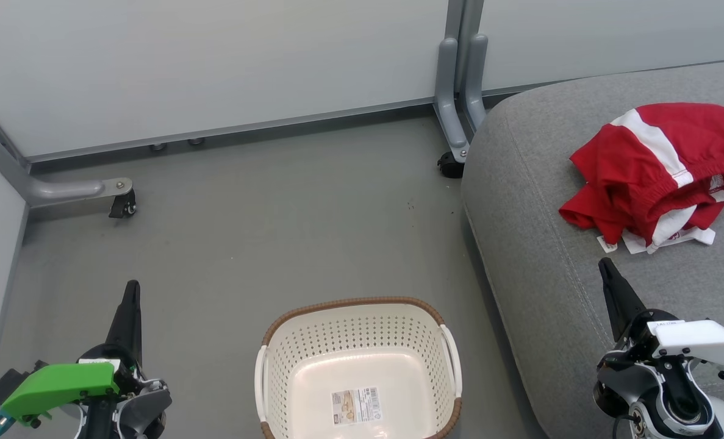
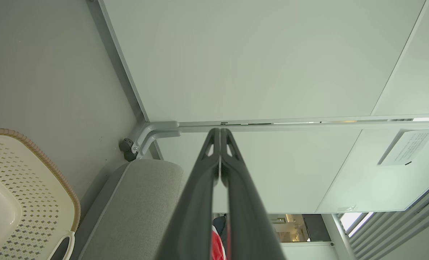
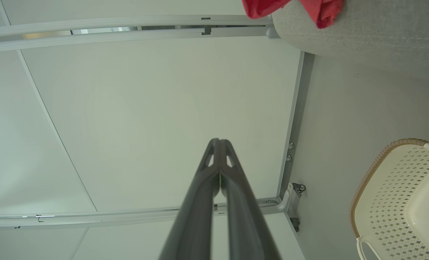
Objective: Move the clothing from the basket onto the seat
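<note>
The red clothing (image 1: 654,167) with white stripes lies crumpled on the grey seat (image 1: 551,244) at the right; a red bit of it (image 3: 319,11) also shows on the seat (image 3: 373,29) in the right wrist view. The cream basket (image 1: 358,366) with its brown rim stands on the floor at bottom centre, holding nothing but a barcode sticker (image 1: 355,405). My left gripper (image 1: 132,289) is shut at the lower left, left of the basket. My right gripper (image 1: 605,265) is shut over the seat's front part, below the clothing. Both pairs of fingertips (image 2: 219,131) (image 3: 219,141) touch with nothing between them.
Pale partition panels (image 1: 215,61) wall the back and left. Their grey feet with castors (image 1: 121,198) (image 1: 453,161) stand on the grey floor (image 1: 264,231). The basket (image 2: 26,195) (image 3: 398,195) shows at the edge of both wrist views, and the seat's corner (image 2: 142,202) in the left one.
</note>
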